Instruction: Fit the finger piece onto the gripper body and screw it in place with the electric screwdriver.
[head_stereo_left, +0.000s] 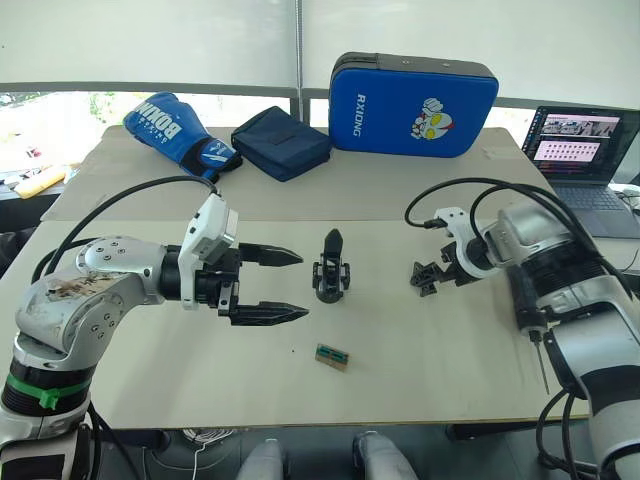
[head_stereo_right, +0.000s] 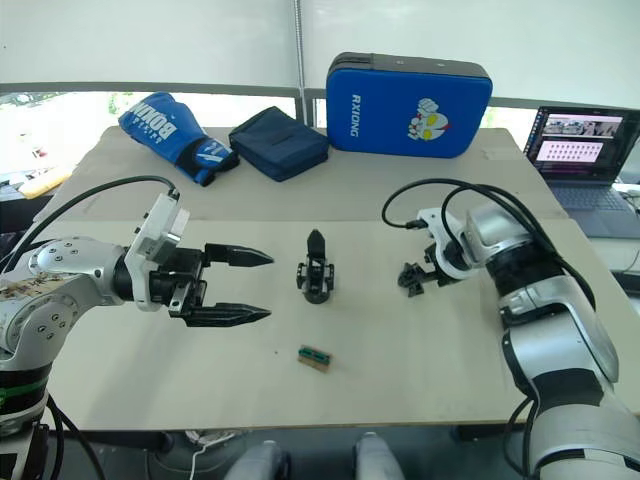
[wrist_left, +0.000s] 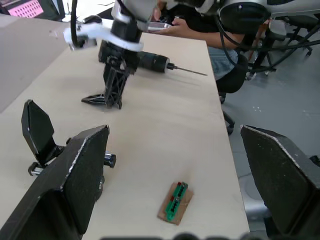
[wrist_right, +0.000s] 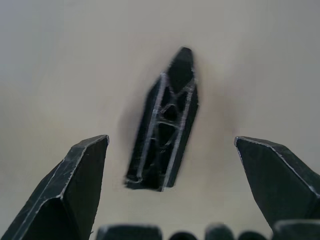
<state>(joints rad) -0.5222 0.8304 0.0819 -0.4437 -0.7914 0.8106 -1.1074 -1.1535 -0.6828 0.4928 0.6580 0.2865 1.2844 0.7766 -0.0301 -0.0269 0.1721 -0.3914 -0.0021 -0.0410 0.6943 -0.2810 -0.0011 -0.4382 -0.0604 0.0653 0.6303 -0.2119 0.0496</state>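
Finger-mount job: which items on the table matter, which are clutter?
Job:
black tapered plastic finger piece
small black gripper body with one finger
dark cylindrical electric screwdriver

Clutter:
blue boxing glove
navy pouch
blue strike pad
laptop
green-topped block

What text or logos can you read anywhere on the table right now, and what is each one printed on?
"RXIONG", running vertically in white: on the blue case standing at the table's far edge, beside a cartoon figure.
"BONIN", as far as it reads: on the blue boxing glove; the last letters are unsure.
Laptop screen: rows of small pictures, text too small to read.
Dark blue pouch: no readable label.
Small green-topped block: no readable marking.
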